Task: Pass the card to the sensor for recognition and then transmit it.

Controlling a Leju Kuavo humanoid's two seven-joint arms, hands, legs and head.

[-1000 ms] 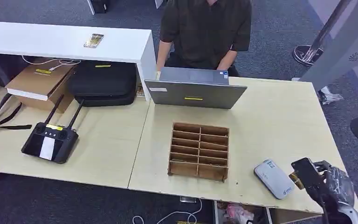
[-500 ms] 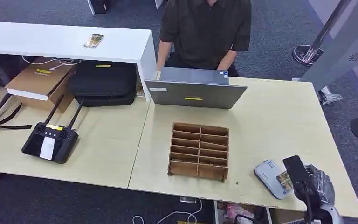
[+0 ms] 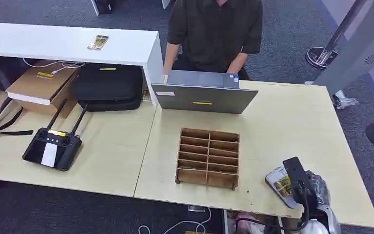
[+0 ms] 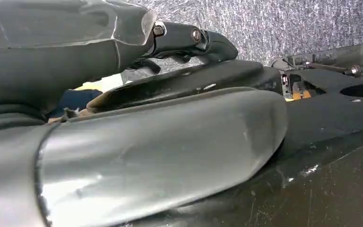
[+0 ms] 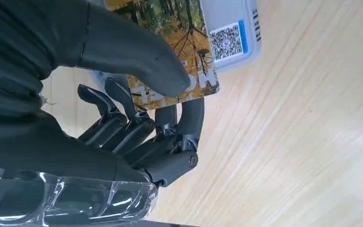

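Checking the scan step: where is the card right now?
In the head view the card is at the table's near right corner, pinched in the right robot hand over the grey sensor, right of the wooden organizer.

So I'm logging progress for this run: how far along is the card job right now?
Done: the right hand already holds the card, pinched under its thumb. In hand: the card is over the grey sensor at the table's front right edge, overlapping it in the right wrist view; whether it touches is unclear. Left: recognition isn't confirmed by anything visible, and the card isn't yet passed on.
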